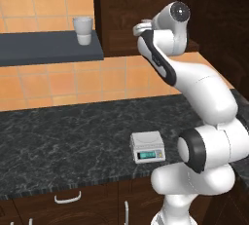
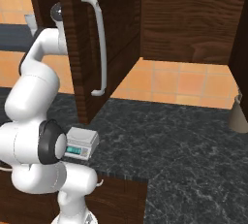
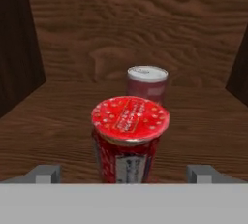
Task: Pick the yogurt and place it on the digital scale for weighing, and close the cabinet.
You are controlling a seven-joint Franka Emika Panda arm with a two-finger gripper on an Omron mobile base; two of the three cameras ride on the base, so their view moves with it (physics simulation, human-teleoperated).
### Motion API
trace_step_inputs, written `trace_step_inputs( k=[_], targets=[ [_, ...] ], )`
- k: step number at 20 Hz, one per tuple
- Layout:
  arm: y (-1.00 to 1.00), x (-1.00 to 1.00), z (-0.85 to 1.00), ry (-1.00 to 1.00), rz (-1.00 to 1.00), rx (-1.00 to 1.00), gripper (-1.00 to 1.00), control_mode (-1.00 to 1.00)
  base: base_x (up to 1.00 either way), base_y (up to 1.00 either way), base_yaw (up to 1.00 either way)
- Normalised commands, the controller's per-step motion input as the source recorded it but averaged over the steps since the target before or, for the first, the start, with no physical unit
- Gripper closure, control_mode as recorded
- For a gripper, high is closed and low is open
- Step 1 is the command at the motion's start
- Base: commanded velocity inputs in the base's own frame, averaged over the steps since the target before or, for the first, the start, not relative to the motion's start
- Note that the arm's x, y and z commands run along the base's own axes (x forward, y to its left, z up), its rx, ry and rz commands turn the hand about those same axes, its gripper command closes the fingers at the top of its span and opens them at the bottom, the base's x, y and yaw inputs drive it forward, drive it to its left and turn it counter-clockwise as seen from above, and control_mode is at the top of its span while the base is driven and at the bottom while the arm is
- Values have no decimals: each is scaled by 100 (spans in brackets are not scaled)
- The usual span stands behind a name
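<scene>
The yogurt (image 3: pixel 130 136), a dark-red cup with a wider bright-red top, stands on the wooden floor inside the cabinet (image 1: pixel 126 9). My gripper (image 3: pixel 125 173) is open, with one fingertip far out on each side of the cup and a gap between them and it. The cabinet door (image 2: pixel 116 34) stands open, its long silver bar handle (image 2: pixel 99 43) facing out. The arm reaches up into the cabinet. The digital scale (image 1: pixel 147 147) sits bare on the dark counter below, near the front edge, its teal display toward me; it also appears in the right base view (image 2: pixel 81 143).
A red can with a pale top (image 3: pixel 147 85) stands just behind the yogurt. A white cup (image 1: pixel 83 30) sits on the dark wall shelf (image 1: pixel 48 48) to the left. A brownish object (image 2: pixel 239 114) stands at the counter's far right. Low cupboards with curved handles (image 1: pixel 68 198) lie below.
</scene>
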Motion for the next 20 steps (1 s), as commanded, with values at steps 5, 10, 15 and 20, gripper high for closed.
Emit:
trace_step_inputs(
  k=[5,10,15,20],
  targets=[
    [0,20,-2,0,0,0,-100,-100,0,0,0],
    [0,16,-13,0,0,0,-100,-100,0,0,0],
    [0,10,-14,0,0,0,100,-100,0,0,0],
    [0,10,-1,0,-1,0,100,-100,0,0,0]
  ],
)
